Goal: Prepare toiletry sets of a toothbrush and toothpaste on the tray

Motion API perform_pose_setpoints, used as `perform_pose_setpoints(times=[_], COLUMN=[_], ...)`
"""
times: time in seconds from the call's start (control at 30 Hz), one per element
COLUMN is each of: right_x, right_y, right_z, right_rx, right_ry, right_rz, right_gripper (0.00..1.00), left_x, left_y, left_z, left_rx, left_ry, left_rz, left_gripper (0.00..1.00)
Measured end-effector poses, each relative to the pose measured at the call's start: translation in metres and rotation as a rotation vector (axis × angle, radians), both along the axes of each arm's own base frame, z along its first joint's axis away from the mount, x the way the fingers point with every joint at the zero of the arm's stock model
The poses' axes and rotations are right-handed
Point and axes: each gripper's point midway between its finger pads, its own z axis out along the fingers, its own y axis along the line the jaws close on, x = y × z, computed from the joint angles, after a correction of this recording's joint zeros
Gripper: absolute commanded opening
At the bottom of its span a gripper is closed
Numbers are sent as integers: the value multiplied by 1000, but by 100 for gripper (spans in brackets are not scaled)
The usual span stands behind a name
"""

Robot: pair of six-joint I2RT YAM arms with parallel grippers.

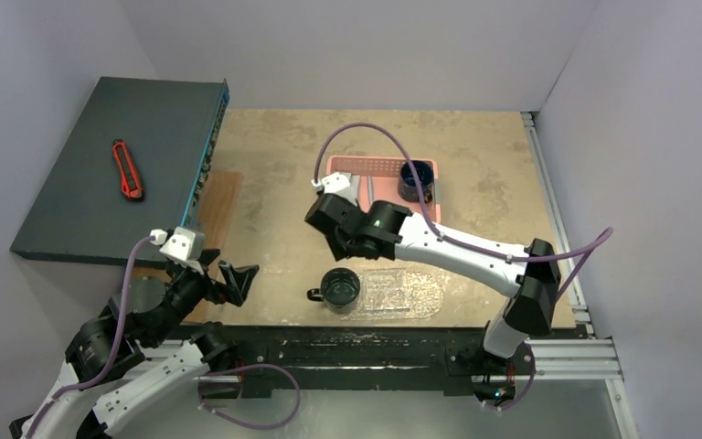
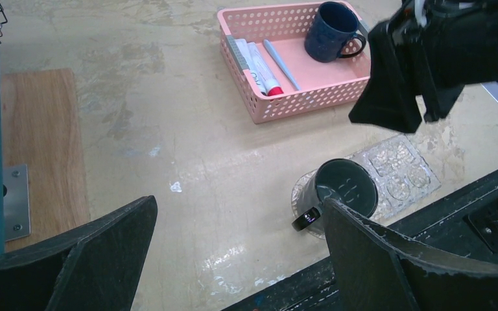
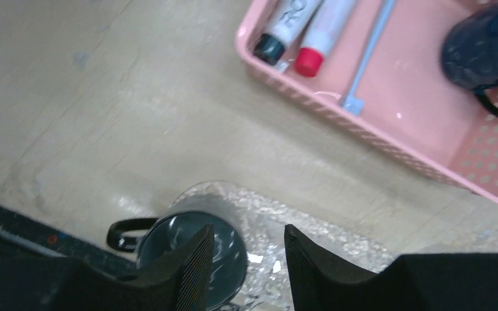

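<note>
The dark green mug (image 1: pixel 340 288) stands upright and empty on the left end of the clear bumpy tray (image 1: pixel 411 294). The blue mug (image 1: pixel 416 178) stands in the pink basket (image 1: pixel 379 166), beside two grey tubes (image 2: pixel 258 63) and a pale-blue toothbrush (image 2: pixel 282 65). In the right wrist view one tube (image 3: pixel 327 26) has a red cap, the other (image 3: pixel 285 26) a black cap. My right gripper (image 3: pixel 246 259) is open and empty, hovering between basket and tray, above the green mug (image 3: pixel 188 249). My left gripper (image 2: pixel 240 259) is wide open and empty, left of the tray.
A dark grey box (image 1: pixel 110 165) with a red utility knife (image 1: pixel 128 169) on it lies at the far left, next to a wooden board (image 1: pixel 219 197). The table's black front rail (image 1: pixel 375 343) runs just below the tray.
</note>
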Motion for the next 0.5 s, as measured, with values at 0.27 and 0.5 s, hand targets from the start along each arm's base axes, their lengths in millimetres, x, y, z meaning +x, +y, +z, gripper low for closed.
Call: perform_pose_setpoints(times=[0.27, 0.5], right_x=[75, 139], right_y=[-47, -72], right_z=[26, 36], right_rx=[24, 57], right_ry=[-85, -147], right_rz=[-197, -366], right_gripper=[50, 50], left_x=[2, 2], left_y=[0, 1], left_z=[-1, -1], left_rx=[9, 10], left_ry=[4, 4], left_rz=[9, 12], left_gripper=[100, 100])
